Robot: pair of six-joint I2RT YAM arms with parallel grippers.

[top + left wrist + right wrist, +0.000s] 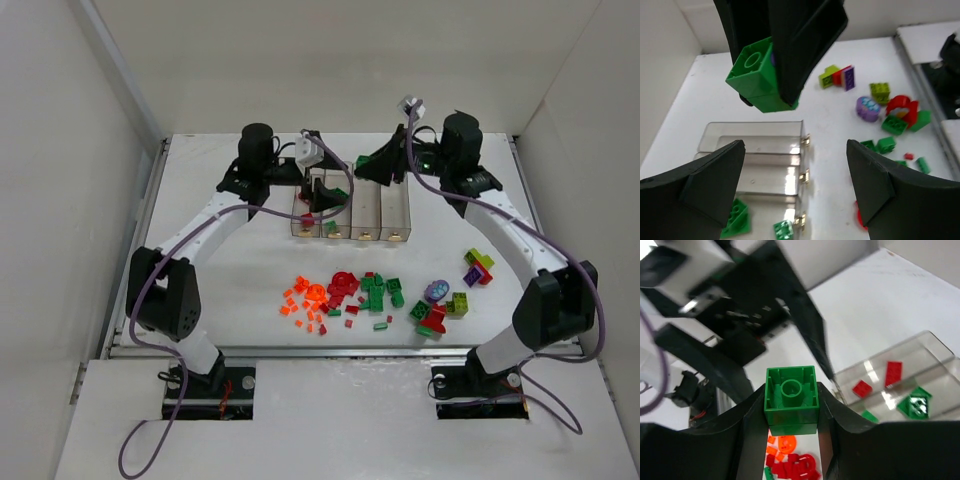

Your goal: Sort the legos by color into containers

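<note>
My right gripper [791, 407] is clamped on a green brick [791, 390], jaws partway closed, hanging over the far end of the bins [395, 215]. My left gripper [795, 160] gapes wide, holding nothing, above the same row.

Top external camera: fixed high behind the arm bases, facing down and forward. It is distant, with the whole table [240, 270] in frame and the clear bins [395, 210] above centre.

Left wrist camera: close, looking down between the left gripper [796, 146] fingers, bins [765, 150] at lower left.

Right wrist camera: very close, the right gripper [791, 400] filling the bottom, bins [920, 360] at the right edge.

All views share the bins. Both wrist views share the green brick [757, 75]: upper left in one, brick [791, 392] central in the other.
</note>
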